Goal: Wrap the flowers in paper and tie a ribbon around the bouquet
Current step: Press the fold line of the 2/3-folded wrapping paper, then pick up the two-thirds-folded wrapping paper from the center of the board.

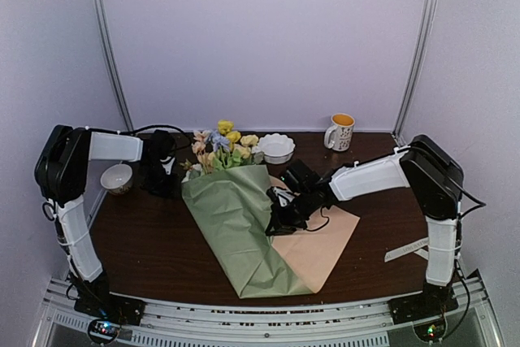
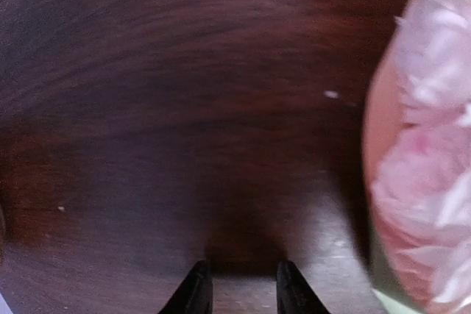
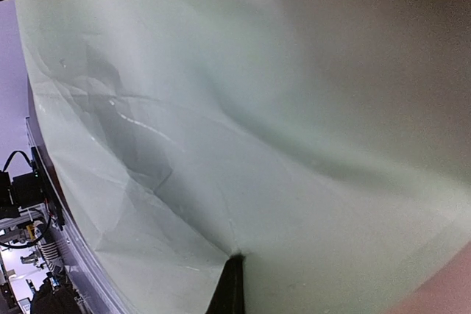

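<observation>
- Nearest, the paper [image 1: 236, 225] lies on the table [image 1: 146, 241] with its green flap folded over and its peach side bare at the right.
- The ribbon [image 1: 406, 249] lies beside the right arm, apart from the paper.
- The right gripper [image 1: 280, 219] has its jaws pressed together, pinching the flap's edge.
- The left gripper [image 1: 166, 180] has its jaws parted over bare wood, holding nothing.
- The flowers [image 1: 221, 148] stick out of the paper's far end, near a bowl [image 1: 276, 148].

We see the paper [image 1: 236, 225] folded over the flowers [image 1: 221, 148], blossoms poking out its far end, the right gripper [image 1: 279, 222] on its right fold, the left gripper [image 1: 168, 184] just left.
</observation>
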Controlling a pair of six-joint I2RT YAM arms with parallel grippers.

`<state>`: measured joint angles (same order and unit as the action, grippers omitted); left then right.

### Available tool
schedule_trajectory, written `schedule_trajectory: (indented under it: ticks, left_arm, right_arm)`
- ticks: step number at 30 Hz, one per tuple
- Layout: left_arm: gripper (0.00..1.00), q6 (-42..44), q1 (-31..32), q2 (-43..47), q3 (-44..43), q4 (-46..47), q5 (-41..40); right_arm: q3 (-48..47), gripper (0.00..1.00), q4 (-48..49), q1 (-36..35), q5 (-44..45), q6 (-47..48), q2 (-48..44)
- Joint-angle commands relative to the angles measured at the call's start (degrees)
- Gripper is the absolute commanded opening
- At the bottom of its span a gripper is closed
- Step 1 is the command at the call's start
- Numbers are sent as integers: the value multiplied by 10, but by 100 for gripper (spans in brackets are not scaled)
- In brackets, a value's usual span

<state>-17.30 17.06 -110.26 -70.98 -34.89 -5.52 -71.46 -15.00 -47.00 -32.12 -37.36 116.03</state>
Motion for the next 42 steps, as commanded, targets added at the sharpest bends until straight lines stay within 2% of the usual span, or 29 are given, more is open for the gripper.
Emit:
schedule_trajectory:
  ticks: [1,4,6,11,15,18,22,26,30,33,38,40,42]
  left_arm:
    - [34,-17,-17,39,12,8,-32]
    - [34,-27,-7,121,58,43,-28]
    - [34,-33,23,172,84,49,-44]
    - [37,-1,181,223,94,62,-60]
    - [38,-4,261,194,87,109,9]
    - [39,11,303,138,56,123,28]
    - [39,13,320,49,13,122,64]
    - [39,-9,321,8,10,123,74]
    - [39,-21,321,3,30,129,70]
    - [39,-20,322,1,33,130,72]
    - [39,-12,322,2,27,129,72]
    - [39,-8,322,2,22,127,73]
    - [39,-7,322,1,16,126,72]
  right_arm:
    - [26,0,24,-3,4,-23,-21]
    - [32,0,29,-3,9,-23,-29]
    - [36,1,37,-3,12,-25,-32]
    - [34,5,40,-3,19,-24,-37]
    - [23,8,32,-3,37,-20,-40]
    - [24,11,34,-3,55,-23,-44]
    - [31,16,34,-3,76,-29,-62]
    - [28,21,-10,-3,133,-7,-89]
    - [11,25,-113,-14,284,28,-133]
    - [7,34,-200,-35,433,51,-182]
    - [12,47,-351,-81,776,77,-270]
    - [11,64,-393,-82,870,58,-294]
    - [-2,84,-419,-81,889,51,-313]
